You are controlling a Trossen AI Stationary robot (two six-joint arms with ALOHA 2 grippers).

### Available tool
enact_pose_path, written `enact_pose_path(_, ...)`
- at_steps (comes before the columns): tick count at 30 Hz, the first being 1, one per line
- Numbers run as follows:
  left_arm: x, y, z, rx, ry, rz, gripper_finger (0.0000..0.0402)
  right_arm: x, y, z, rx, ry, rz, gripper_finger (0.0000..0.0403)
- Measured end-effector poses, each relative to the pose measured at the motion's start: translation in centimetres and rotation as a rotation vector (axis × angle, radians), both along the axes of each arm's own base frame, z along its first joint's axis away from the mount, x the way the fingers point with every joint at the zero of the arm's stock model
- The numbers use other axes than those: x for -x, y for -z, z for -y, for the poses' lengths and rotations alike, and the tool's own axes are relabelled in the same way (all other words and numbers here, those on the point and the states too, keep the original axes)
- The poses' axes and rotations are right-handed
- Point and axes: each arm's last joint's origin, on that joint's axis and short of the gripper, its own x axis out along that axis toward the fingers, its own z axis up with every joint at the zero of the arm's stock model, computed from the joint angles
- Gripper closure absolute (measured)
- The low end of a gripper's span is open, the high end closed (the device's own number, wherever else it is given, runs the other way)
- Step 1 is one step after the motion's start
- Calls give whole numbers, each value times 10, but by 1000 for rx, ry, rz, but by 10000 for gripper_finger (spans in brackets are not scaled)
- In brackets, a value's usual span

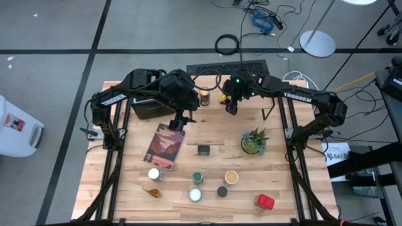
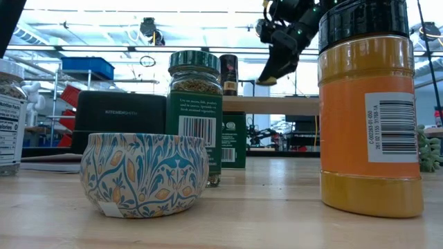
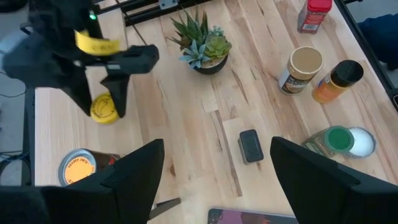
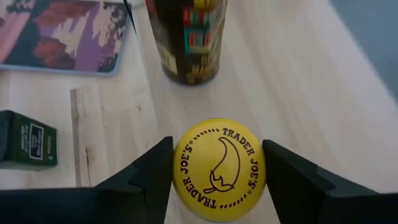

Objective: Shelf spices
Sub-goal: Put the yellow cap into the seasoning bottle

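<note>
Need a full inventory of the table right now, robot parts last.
shelf: 1, light wood top, black legs, far side
dark jar: 1, tan lid, on shelf
yellow-top jar: 1, beside dark jar
toaster: 1, black, far left
book: 1, reddish, centre-left
green tin: 1, dark green, centre
plant: 1, green, right of centre
white-top jar: 1, front left
green-top jar: 1, front centre
tan-top jar: 1, front centre
black-top jar: 1, orange body, front
white-top tin: 1, front
red tin: 1, front right
left pincer: open, above book's far edge
right pincer: at yellow-top jar
</note>
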Motion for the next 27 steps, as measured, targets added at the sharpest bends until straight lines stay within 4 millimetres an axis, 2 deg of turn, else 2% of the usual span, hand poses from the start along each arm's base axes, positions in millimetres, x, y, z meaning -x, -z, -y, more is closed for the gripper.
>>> enact_pose_path(14, 4, 3, 0, 10, -7, -50, 98, 2, -74, -1, 43, -16, 48, 197)
enact_pose_path(21, 4, 3, 0, 18, -16, -58, 98, -14, -85, 5, 17, -46, 29, 197)
enact_pose_path(27, 11, 6, 1, 35, -32, -124, 98, -33, -84, 15, 10, -70, -18, 197)
